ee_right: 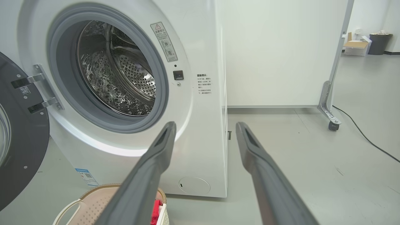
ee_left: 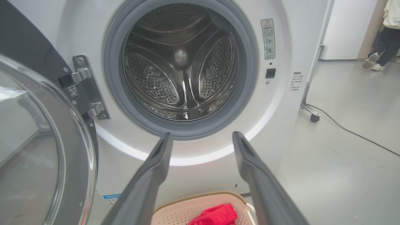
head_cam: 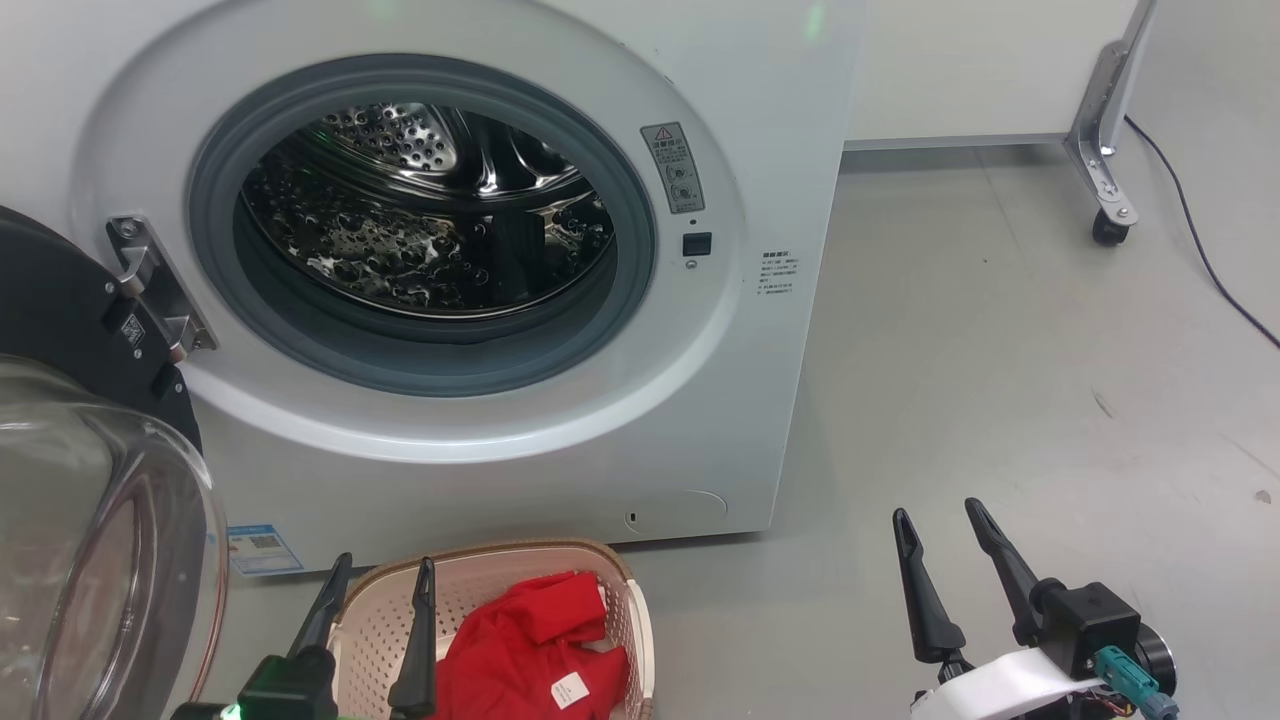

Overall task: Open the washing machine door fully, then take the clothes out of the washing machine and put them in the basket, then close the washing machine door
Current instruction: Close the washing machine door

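We hold our left gripper parted and empty before the washing machine, above the basket set against its base for a short drop; the clothes lie inside. Its drum looks bare, so the washing machine door, swung wide at its left, likely needs closing next. Our right gripper hangs spread and empty off its right corner.

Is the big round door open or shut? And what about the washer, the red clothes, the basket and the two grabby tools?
washing machine door, swung wide open to the left.
washing machine, its drum looks empty.
clothes, lying in the basket.
basket, upright in front of the machine.
left tool, open, holding nothing.
right tool, open, holding nothing.
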Tool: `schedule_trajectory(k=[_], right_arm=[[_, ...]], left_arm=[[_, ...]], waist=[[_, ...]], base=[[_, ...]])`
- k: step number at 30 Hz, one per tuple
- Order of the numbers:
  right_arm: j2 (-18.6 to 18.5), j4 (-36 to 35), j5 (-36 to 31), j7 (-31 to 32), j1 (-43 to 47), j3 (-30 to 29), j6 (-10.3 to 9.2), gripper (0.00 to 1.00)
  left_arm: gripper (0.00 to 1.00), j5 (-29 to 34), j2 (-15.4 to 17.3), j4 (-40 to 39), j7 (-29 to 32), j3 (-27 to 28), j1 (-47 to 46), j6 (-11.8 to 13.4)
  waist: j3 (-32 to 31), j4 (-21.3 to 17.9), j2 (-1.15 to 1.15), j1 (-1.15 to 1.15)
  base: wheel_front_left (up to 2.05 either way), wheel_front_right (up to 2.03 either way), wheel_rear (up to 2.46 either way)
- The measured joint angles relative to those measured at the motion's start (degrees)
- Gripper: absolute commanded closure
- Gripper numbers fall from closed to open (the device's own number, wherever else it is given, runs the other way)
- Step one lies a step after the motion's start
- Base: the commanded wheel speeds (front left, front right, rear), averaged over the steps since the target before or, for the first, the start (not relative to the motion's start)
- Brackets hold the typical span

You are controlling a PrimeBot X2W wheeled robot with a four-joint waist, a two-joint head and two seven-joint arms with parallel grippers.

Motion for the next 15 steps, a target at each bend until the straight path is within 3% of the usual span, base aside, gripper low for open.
schedule_trajectory(k=[15], right_arm=[[0.0,-0.3,0.0,0.0,0.0,0.1,-0.34,0.00]], left_arm=[[0.00,0.1,0.1,-1.8,0.9,-0.4,0.2,0.4]], waist=[[0.3,0.2,0.00,0.00]], base=[[-1.04,1.04,0.00]])
